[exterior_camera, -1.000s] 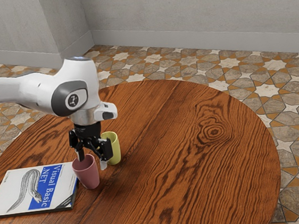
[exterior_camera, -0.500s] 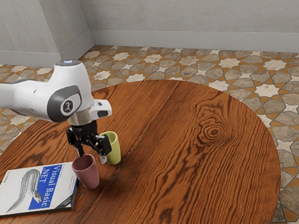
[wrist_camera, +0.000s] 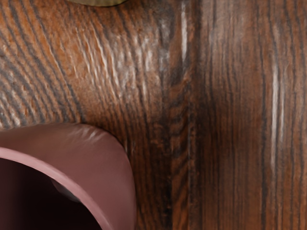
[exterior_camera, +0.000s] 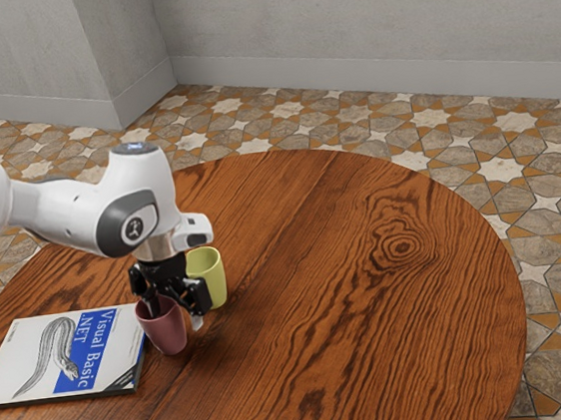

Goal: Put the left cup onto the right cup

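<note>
Exterior view: hand (exterior_camera: pixel 176 311) over rnd wood table (exterior_camera: pixel 371 311); tile floor (exterior_camera: pixel 514 135); grey walls (exterior_camera: pixel 360 11).

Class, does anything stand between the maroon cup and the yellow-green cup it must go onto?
Nothing visible does. The maroon cup stands close beside the yellow-green cup, bare table between them. The book lies on the maroon cup's far side, off the path. The pincer is at the maroon cup's rim.
</note>
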